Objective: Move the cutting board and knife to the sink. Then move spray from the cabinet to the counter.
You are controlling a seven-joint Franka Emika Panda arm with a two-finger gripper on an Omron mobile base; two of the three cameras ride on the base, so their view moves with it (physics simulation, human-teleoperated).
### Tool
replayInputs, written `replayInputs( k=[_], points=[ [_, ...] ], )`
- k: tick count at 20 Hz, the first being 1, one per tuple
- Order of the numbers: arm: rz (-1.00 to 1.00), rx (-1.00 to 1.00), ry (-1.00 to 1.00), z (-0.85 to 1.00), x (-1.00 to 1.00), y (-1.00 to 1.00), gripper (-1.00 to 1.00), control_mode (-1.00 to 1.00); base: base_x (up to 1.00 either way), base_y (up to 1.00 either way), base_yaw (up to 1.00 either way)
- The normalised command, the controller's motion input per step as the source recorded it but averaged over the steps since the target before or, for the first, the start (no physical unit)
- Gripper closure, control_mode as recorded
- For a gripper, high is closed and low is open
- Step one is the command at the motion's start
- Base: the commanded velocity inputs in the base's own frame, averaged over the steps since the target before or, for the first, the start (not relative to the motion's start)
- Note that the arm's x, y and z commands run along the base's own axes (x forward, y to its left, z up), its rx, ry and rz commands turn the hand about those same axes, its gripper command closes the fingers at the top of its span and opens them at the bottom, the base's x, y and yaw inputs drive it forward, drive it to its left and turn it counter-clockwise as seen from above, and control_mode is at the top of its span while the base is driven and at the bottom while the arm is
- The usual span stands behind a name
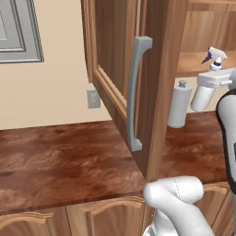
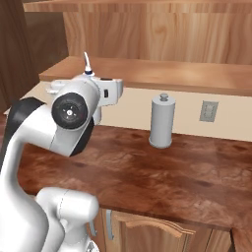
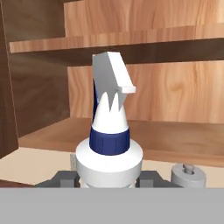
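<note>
The spray (image 3: 109, 131) is a white bottle with a navy collar and a white trigger head. My gripper (image 3: 109, 178) is shut on its body just below the collar, with a dark fingertip on either side. From the left base view the spray (image 1: 205, 92) hangs upright in the gripper (image 1: 213, 82), above the counter (image 1: 69, 156) and just in front of the open cabinet's lower shelf (image 1: 193, 64). In the right base view the spray's head and collar poke up behind my arm. The cutting board, knife and sink are out of view.
A white cylindrical canister (image 1: 179, 105) stands on the counter right beside the held bottle. The cabinet door (image 1: 115, 69) stands open to the left, its grey handle (image 1: 136, 92) facing me. On the back wall is an outlet (image 2: 208, 111).
</note>
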Motion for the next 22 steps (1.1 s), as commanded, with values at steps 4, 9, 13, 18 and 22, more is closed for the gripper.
replayInputs(
  k=[4,9,13,18,22],
  points=[
    [0.00,0.00,-0.18,-0.26,0.10,0.06,1.00,-1.00,0.00,0.00,0.00],
    [0.00,0.00,0.00,0.00,0.00,0.00,1.00,1.00,-0.29,-0.07,-0.08],
    [0.00,0.00,0.00,0.00,0.00,0.00,1.00,1.00,-0.83,-0.19,-0.08],
    [0.00,0.00,0.00,0.00,0.00,0.00,1.00,1.00,-1.00,-0.20,-0.06],
    [0.00,0.00,0.00,0.00,0.00,0.00,1.00,1.00,-1.00,-0.44,-0.05]
  ],
)
